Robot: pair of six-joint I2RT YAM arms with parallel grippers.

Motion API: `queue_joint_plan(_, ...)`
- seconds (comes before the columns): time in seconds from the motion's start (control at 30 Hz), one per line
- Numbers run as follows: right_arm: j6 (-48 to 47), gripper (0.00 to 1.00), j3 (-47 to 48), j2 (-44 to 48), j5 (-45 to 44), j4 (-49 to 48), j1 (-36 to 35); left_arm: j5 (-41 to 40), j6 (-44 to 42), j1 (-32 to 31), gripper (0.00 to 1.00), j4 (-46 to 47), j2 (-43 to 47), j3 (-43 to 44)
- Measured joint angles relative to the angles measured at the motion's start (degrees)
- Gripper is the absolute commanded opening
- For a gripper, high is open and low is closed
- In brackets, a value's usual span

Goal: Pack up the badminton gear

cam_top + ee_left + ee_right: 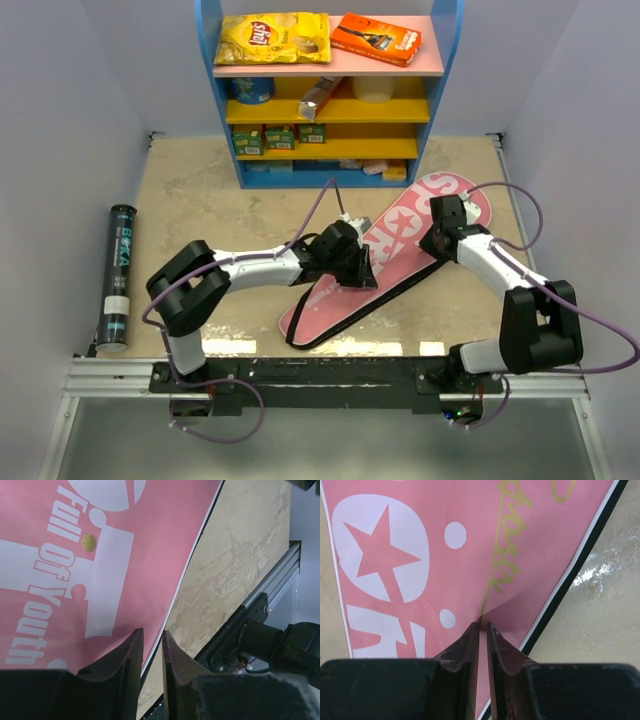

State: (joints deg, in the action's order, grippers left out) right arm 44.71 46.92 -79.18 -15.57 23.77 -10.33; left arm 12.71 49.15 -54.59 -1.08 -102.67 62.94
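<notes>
Black tube (117, 277) lies flat at the far left of the table (200, 200), along the wall and well apart from both arms, so it reads as not yet packed. Left gripper (152, 635) is low over the near long edge of the pink bag (398, 248), jaws narrow, with the bag's white-piped rim running into the slit between them; whether fabric is really pinched there I cannot tell. The bag lies flat and diagonal at mid-table, lettered side up. Right gripper (482, 626) sits further up the same bag, jaws almost together on a raised crease of pink fabric just inside the zip (570, 590). Judgement: two holds along one side suit lifting the top layer to open the mouth. No rackets or shuttlecock show; in the bag or elsewhere, unknown. Surface is mottled beige, glossy with glare patches, smooth enough for the bag to slide if tugged. A metal rail (320, 372) edges the near side. Pale walls enclose the cell; a blue shelf (205, 100) at the back carries a yellow crisp packet (272, 38) and an orange box (376, 37), neither part of the job
</notes>
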Motion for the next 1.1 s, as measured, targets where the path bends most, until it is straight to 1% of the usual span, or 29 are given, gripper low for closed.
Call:
queue_joint_plan(0.3, -0.26, 0.14, -0.33, -5.27, 0.50, -4.11, 0.50, 0.83, 1.64, -0.83, 0.25, 2.93, -5.29, -2.19)
queue_joint_plan(0.4, -0.70, 0.15, -0.35, -7.76, 1.46, -5.33, 0.50, 0.52, 2.82, -0.72, 0.24, 3.85, -5.86, -3.91)
queue_joint_plan(0.53, -1.20, 0.16, -0.87, -9.11, 2.97, -7.39, 0.61, 0.96, 4.68, 0.24, 0.24, 8.09, -5.29, -7.04)
queue_joint_plan(0.63, -1.22, 0.16, -1.18, -9.53, 5.07, -8.85, 0.24, 1.86, 6.01, 2.93, 0.24, 11.89, -2.54, -12.31)
queue_joint_plan(0.77, -0.98, 0.16, -1.09, -10.54, 6.93, -11.10, -2.32, 1.66, 6.16, 8.46, 0.24, 12.41, 1.97, -17.44)
queue_joint_plan(1.1, 0.72, 0.16, 2.01, -14.25, 7.17, -13.20, -9.62, -2.99, 1.57, 20.85, 0.24, 1.95, 12.63, -22.43)
